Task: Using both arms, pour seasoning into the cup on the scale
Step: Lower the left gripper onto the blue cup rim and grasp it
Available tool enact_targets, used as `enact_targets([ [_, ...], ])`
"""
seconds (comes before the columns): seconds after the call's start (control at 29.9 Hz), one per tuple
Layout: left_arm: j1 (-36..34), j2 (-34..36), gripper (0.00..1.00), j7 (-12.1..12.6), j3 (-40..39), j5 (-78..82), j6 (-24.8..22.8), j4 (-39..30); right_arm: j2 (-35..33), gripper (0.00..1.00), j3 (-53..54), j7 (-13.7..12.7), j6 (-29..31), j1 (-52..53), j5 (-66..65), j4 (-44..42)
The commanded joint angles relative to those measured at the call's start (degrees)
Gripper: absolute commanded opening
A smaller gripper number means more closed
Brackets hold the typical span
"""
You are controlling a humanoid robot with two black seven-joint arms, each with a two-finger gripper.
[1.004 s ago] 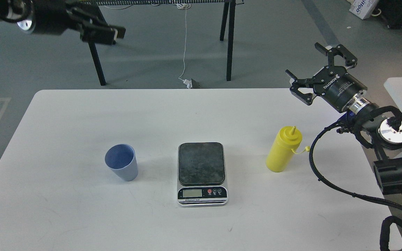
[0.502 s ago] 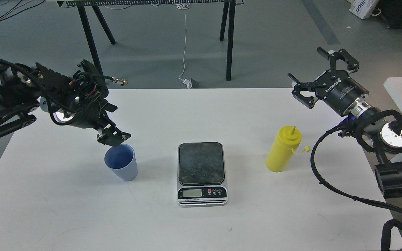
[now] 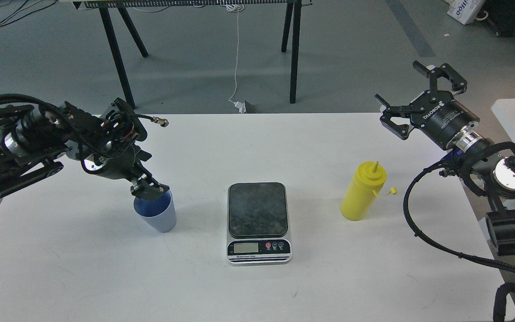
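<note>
**Left claw right at the cup, cup not on the scale yet**

Taking the scale (image 3: 259, 222) as the landmark, in the middle of the white table (image 3: 61, 268). Blue cup (image 3: 155, 213) standing upright to the left of the scale, a little apart from it, open mouth up. Yellow seasoning (image 3: 363, 192) bottle standing upright to the right of the scale, pointed tip up, small cap hanging off its right side. Nothing on the dark plate of the scale.

Left gripper (image 3: 150, 191) down at the far rim of the cup, just at or over the edge. Seen dark and end-on, so cannot tell if open or closed, or if touching the cup. Right gripper (image 3: 420, 96) held high, to the right of the scale and behind the bottle, well apart from it, fingers spread wide with nothing between them.

Left arm much nearer to the cup, right arm nearer to the bottle. Cup sits tall and straight, so probably a grab by the rim or from the side, then a short carry to the right onto the scale. Bottle lies below and to the left of the right claw, so likely a reach down toward it after that
</note>
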Motion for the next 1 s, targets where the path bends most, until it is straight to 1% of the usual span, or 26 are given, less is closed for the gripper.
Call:
enact_targets([
  [0.0,1.22,-0.28,1.0,-0.01,0.11,0.0,-0.01,1.12,-0.37,0.99,0.0,0.0,0.0,-0.09,0.0,0.01],
  [0.3,3.51,-0.46,0.99,-0.01,0.02,0.0,-0.01,1.82,-0.37,0.99,0.44,0.0,0.0,-0.71,0.09,0.01],
  [0.44,4.66,-0.63,0.95,-0.01,-0.07,-0.27,-0.01,1.82,-0.72,0.99,0.44,0.0,0.0,-0.8,0.09,-0.08],
  [0.5,5.53,-1.24,0.92,-0.01,0.02,-0.09,-0.01,1.82,-0.72,0.99,0.44,0.0,0.0,-1.15,0.09,0.01],
  [0.57,5.97,-1.33,0.85,-0.01,0.02,0.09,-0.01,1.82,-0.81,0.99,0.96,0.0,0.0,-1.33,0.09,0.01],
  [0.6,5.98,-1.42,0.8,-0.01,0.02,0.09,-0.01,1.82,-0.81,0.99,1.14,0.0,0.0,-1.41,0.09,-0.08],
  [0.67,5.98,-1.42,0.66,-0.01,-0.07,0.0,-0.01,1.91,-0.9,0.99,1.23,0.0,0.0,-1.5,0.09,-0.08],
  [0.74,5.8,-1.42,0.46,-0.01,-0.07,0.0,-0.01,1.82,-1.25,0.99,1.23,0.0,0.0,-1.59,0.09,-0.08],
  [0.8,5.63,-1.33,0.29,-0.01,-0.07,0.0,-0.01,1.91,-1.34,0.99,1.23,0.0,0.0,-1.68,0.09,-0.08],
  [0.84,5.54,-1.33,0.18,-0.01,-0.07,-0.09,-0.01,1.91,-1.34,0.99,1.23,0.0,0.0,-1.68,0.09,-0.08],
  [0.87,5.62,-1.42,0.09,-0.01,-0.16,-0.09,-0.01,2.08,-1.34,0.99,1.23,0.0,0.0,-1.76,0.09,-0.08],
  [0.97,5.27,-1.34,0.06,-0.01,-0.16,-0.09,-0.01,2.53,-1.34,0.99,1.23,0.0,0.0,-1.77,0.09,-0.08],
])
